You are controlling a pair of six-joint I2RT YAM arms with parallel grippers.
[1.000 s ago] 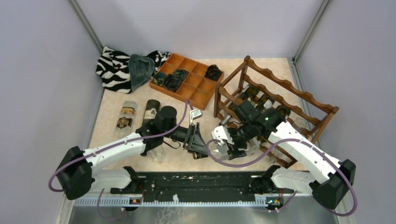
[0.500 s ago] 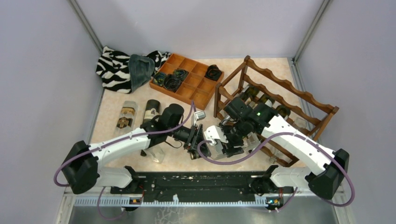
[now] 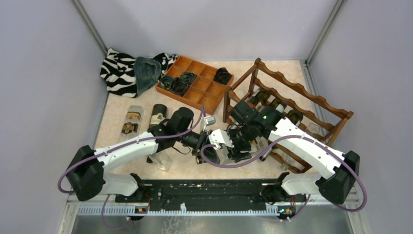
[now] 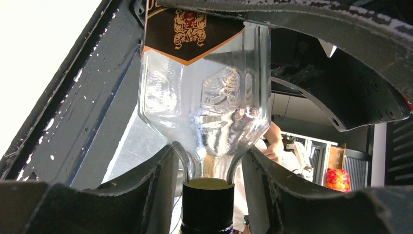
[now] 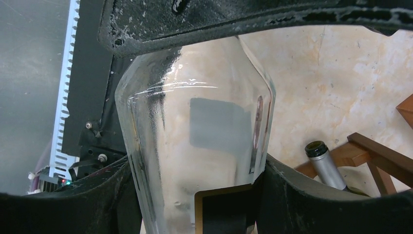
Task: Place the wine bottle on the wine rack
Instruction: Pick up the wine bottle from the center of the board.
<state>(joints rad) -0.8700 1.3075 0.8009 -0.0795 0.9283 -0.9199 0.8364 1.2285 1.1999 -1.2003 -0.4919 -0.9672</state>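
Observation:
The wine bottle [image 5: 195, 136] is clear glass with a dark gold-edged label and a black cap [image 4: 207, 204]. My right gripper [image 5: 195, 165] is shut on its body, holding it above the table [image 3: 220, 152] left of the wine rack [image 3: 302, 97]. My left gripper [image 4: 207, 161] faces it from the left [image 3: 202, 146]. Its fingers [image 4: 156, 185] flank the neck just below the shoulder, with narrow gaps at the cap. The rack is a reddish-brown frame with wavy rails, and one corner shows in the right wrist view [image 5: 380, 156].
Dark bottles [image 3: 272, 105] lie in the rack, one with a silver neck [image 5: 325, 165]. An orange-brown compartment tray [image 3: 195, 83] and a zebra cloth [image 3: 122, 70] sit at the back left. Two bottles [image 3: 131, 119] [image 3: 157, 116] lie beside the left arm, another [image 3: 163, 161] under it.
The right arm held the bottle in nearly the same place, beside the rack. The left gripper met it, slid over the neck, and its jaws narrowed.

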